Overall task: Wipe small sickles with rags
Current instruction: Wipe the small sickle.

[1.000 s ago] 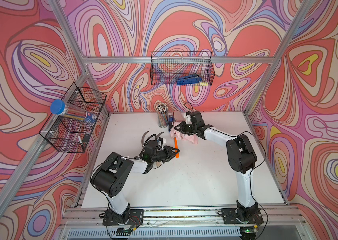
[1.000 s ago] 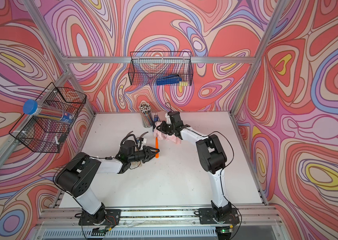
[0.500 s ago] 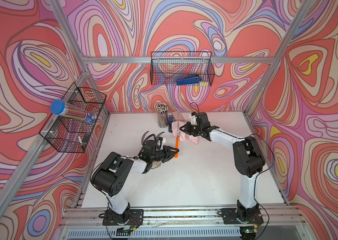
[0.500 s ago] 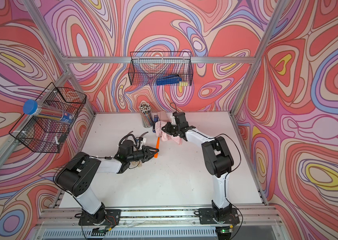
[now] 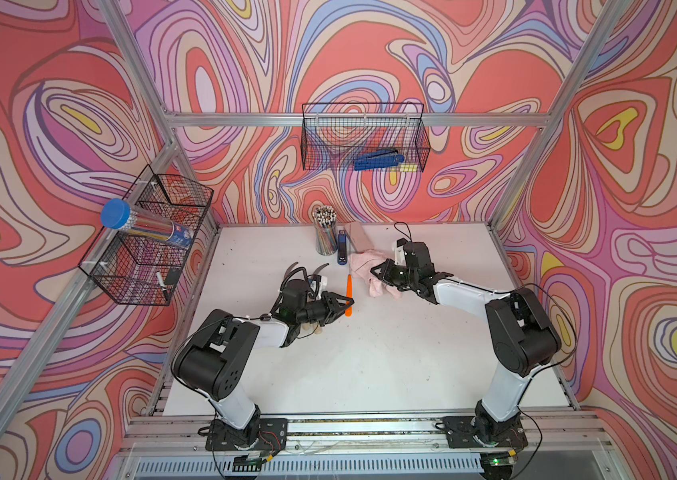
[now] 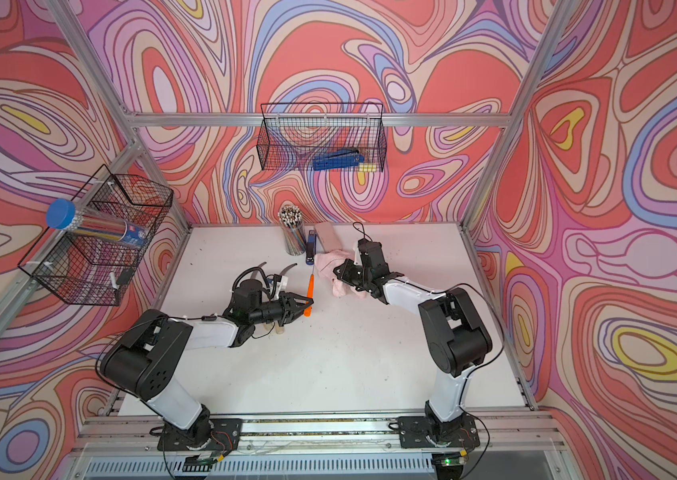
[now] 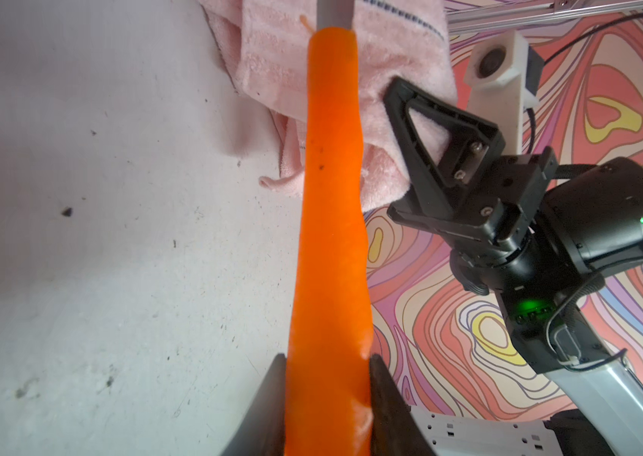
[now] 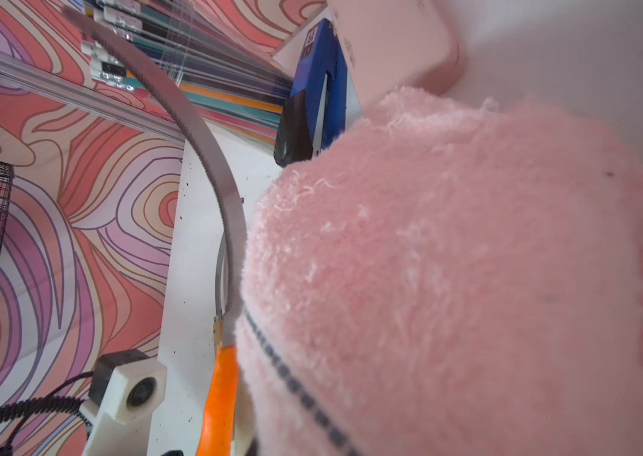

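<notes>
Left tool (image 5: pixel 343 300) clamped on orange-handled sickle (image 5: pixel 349 291), by its handle. Right tool (image 5: pixel 377 272) closed on pink rag (image 5: pixel 359 264), bunched just beside the blade's base.

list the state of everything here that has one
orange sickle, gripped at the handle end, blade pointing away from the robot
left pincer, shut on the orange sickle
right pincer, shut on the rag
rag, bunched up, close against the blade near its handle
wooden sickles, lying on the table, not gripped
pencil cup, upright, full
</notes>
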{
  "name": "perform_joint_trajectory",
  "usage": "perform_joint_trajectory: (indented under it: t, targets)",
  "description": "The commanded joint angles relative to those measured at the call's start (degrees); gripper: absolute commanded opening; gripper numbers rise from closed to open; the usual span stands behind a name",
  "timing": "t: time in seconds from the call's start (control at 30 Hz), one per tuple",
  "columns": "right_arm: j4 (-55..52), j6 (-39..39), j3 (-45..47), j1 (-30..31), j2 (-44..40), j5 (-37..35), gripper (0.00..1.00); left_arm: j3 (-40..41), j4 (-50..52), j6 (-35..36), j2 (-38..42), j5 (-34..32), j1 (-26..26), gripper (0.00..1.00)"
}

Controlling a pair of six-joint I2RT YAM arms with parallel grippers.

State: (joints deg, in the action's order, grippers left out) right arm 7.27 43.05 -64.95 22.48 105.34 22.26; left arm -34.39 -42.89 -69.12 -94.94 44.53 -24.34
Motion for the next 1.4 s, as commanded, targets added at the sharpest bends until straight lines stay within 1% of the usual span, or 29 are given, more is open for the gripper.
perform_joint_trajectory:
  t: [0.0, 0.1, 0.23, 0.43, 0.57, 0.7, 0.93, 1.1, 1.37]
  targets:
    - [2.4, -2.2, -3.9, 0.2, 3.8, 3.2, 0.0, -1.3, 0.8, 2.2, 2.4, 0.6, -1.5, 0.0]
    - [3.8, -2.9, -5.7, 0.2, 5.8, 5.0, 0.0, -1.8, 1.7, 2.7, 2.8, 0.6, -2.0, 0.0]
    - [5.3, -2.9, -7.7, 0.2, 7.7, 7.6, 0.0, -2.5, 0.2, 2.0, 1.9, 1.4, -3.2, 0.0]
    - [12.5, 0.4, -5.1, 0.2, 7.1, 11.4, 0.0, -2.8, -1.3, 1.3, -0.2, 1.9, -3.6, 0.0]
    - [14.1, 1.6, -3.4, 0.2, 6.2, 12.2, 0.0, -2.9, -2.5, 0.6, -1.3, 2.1, -3.6, 0.0]
    - [15.2, 2.4, -1.1, 0.3, 4.5, 12.1, 0.0, -3.1, -0.9, 1.5, -1.1, 1.7, -3.4, 0.0]
    - [16.6, 3.4, 1.2, 0.8, 3.7, 12.7, 0.0, -3.2, -1.2, 1.6, -1.0, 1.9, -3.5, 0.0]
    - [13.0, 1.7, -2.7, 0.7, 3.9, 11.4, 0.0, -3.1, -2.4, 0.9, -1.9, 2.2, -3.5, 0.0]
    - [5.1, -1.4, -12.8, 0.2, 7.0, 7.7, 0.0, -3.0, -3.6, 0.0, -2.4, 2.6, -3.5, 0.0]
